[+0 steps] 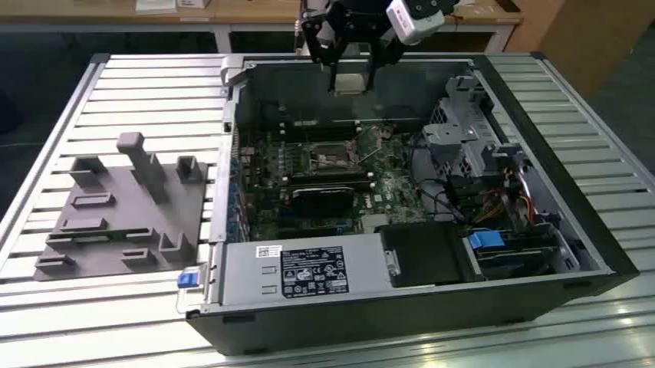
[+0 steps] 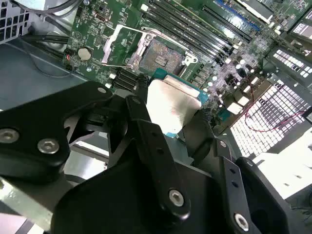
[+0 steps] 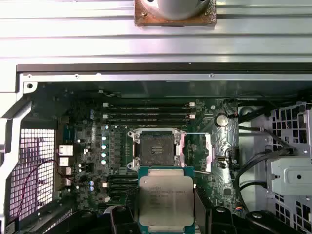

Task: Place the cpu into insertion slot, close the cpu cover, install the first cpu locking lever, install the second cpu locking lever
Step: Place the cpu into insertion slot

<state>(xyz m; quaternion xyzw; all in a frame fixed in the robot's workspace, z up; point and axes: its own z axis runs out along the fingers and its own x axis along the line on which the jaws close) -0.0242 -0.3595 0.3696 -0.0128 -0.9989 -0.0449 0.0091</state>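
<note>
- The cpu (image 3: 166, 199): a flat square chip with a dull silver top and a thin green edge. It is gripped at its sides by the gripper (image 1: 349, 77) and held face up in the air above the motherboard (image 2: 97, 19), apart from the socket.
- The insertion slot (image 3: 157, 149): a square socket with a silvery rim, its dark centre uncovered.
- The cpu cover (image 2: 121, 46): a thin silvery frame with a square cut-out. It is swung open and appears tilted up along one edge of the slot.
</note>
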